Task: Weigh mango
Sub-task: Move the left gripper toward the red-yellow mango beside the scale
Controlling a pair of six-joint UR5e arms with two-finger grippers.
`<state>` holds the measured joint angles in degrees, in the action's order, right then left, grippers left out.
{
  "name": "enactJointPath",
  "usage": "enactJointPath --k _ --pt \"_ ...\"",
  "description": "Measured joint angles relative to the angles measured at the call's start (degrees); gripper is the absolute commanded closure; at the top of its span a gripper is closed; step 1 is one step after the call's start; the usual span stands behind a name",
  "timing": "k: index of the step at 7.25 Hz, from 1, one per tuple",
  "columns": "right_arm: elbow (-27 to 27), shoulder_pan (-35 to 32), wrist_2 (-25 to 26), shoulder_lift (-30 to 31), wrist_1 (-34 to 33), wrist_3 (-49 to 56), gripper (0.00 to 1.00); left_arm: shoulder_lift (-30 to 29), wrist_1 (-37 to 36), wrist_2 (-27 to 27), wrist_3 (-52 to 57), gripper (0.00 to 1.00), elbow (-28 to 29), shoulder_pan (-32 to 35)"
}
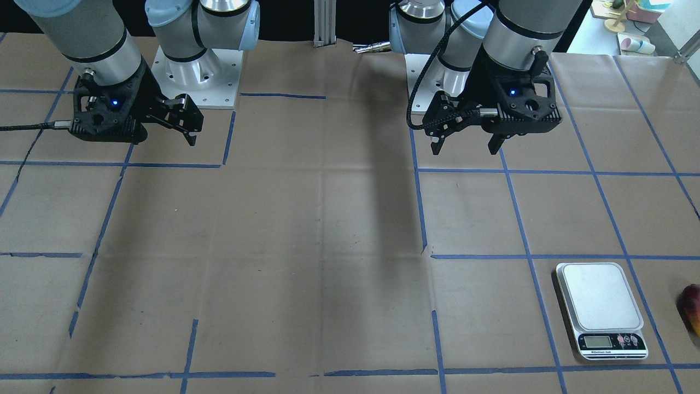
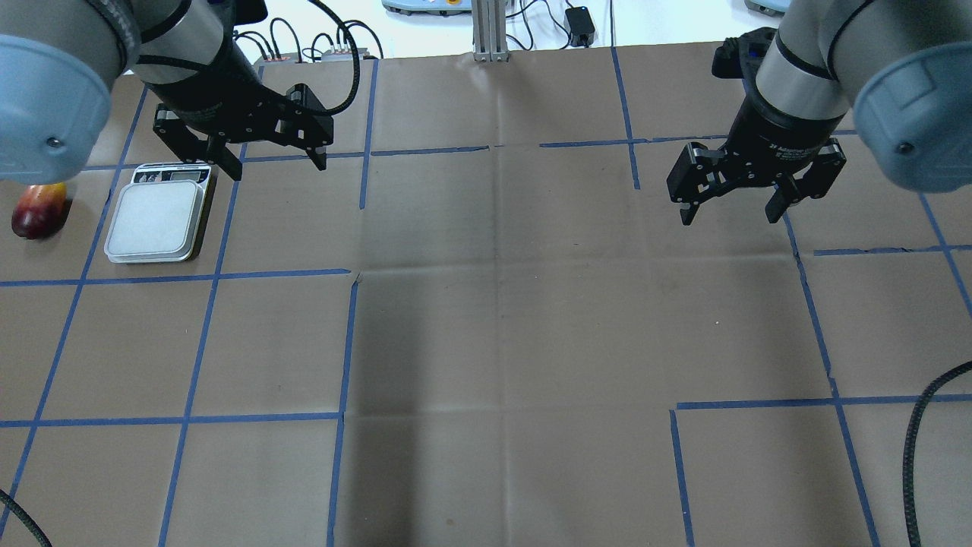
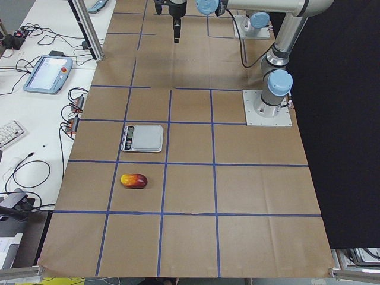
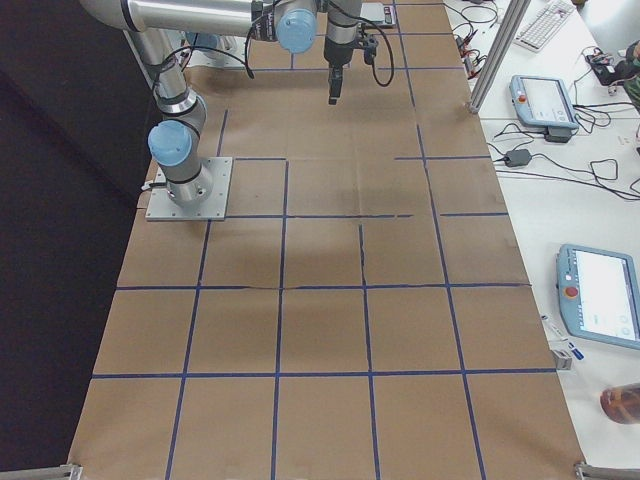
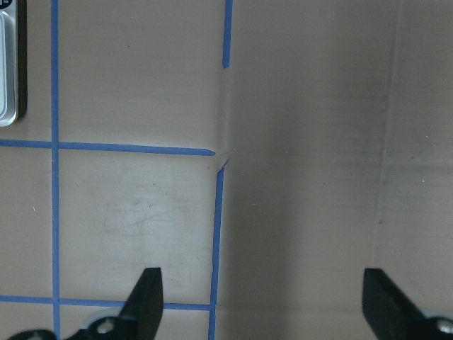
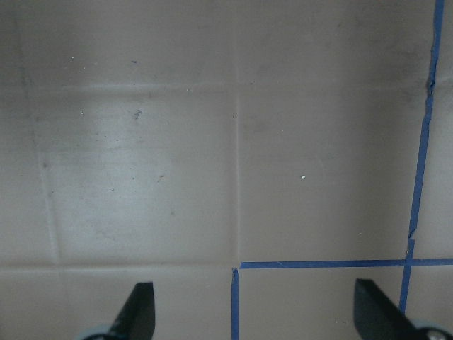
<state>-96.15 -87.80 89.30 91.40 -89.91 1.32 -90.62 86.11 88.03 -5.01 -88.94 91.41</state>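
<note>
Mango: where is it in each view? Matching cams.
Front-facing: mango at right edge, cut off, beside the scale.
Overhead: mango at left edge, left of scale.
Exterior left: mango left of centre, nearer than scale.
Exterior right: not in it.
Both wrist views: not in it.
Shared landmark: the scale.

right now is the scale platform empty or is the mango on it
Empty. The scale shows a bare white platform; the mango lies on the paper beside it, not touching.
</note>
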Motion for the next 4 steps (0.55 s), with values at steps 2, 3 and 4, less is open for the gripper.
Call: enactJointPath --k 2,3,4 --pt "0.0 0.0 0.0 0.0 0.0 0.0 0.0 0.0 0.0 0.0 0.0 0.0 0.0 -0.2" --pt "0.0 0.0 0.0 0.0 0.0 0.0 0.0 0.0 0.0 0.0 0.0 0.0 -0.1 -0.3" --pt "0.0 0.0 0.0 0.0 0.0 0.0 0.0 0.0 0.0 0.0 0.0 0.0 -0.1 -0.4"
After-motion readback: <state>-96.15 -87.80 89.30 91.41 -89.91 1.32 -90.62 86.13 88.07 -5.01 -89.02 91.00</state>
